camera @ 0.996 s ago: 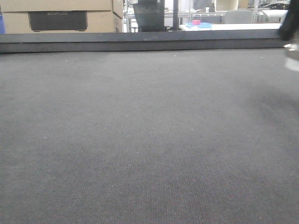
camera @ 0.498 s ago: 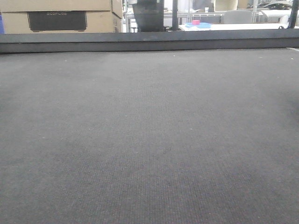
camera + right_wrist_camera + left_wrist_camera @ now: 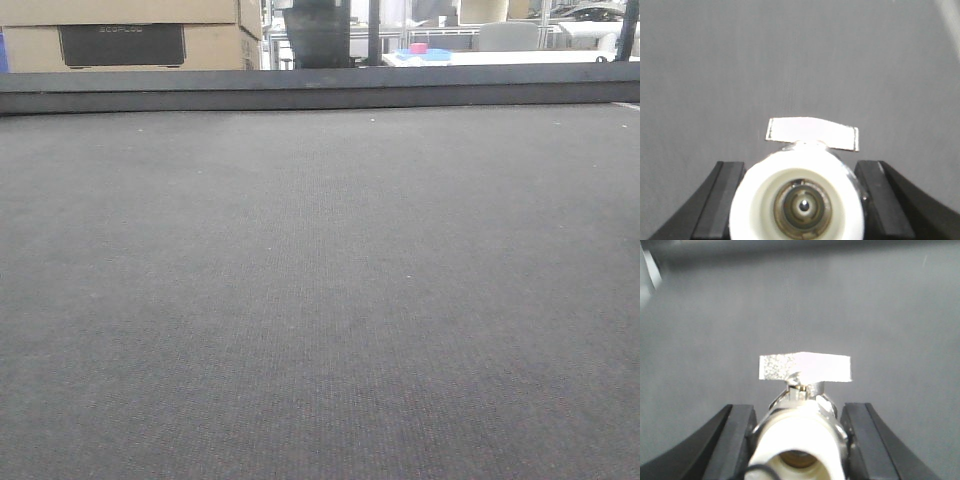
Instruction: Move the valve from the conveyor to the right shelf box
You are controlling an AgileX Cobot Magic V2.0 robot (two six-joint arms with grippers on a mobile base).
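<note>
The conveyor [image 3: 320, 280] is a wide dark grey woven belt with a dark raised rim [image 3: 320, 88] at the back; nothing lies on it in the front view. My left gripper [image 3: 799, 412] is shut on a silvery valve [image 3: 797, 435] with a white end cap, its flat lever [image 3: 805, 366] pointing up, held above the belt [image 3: 790, 305]. My right gripper [image 3: 799, 170] is shut on a second valve [image 3: 799, 200] with a white end cap, above the belt [image 3: 790, 60]. The black fingers [image 3: 722, 200] press both sides. The right shelf and its box are out of view.
Cardboard boxes [image 3: 120, 35] stand behind the rim at the back left. A white table with blue and pink items [image 3: 425, 52] is at the far back right. A blurred bright metal edge [image 3: 650, 275] shows at the left wrist view's top left.
A dark arm with a pale object at the front view's right edge two seconds ago has left the view. The belt itself looks the same.
</note>
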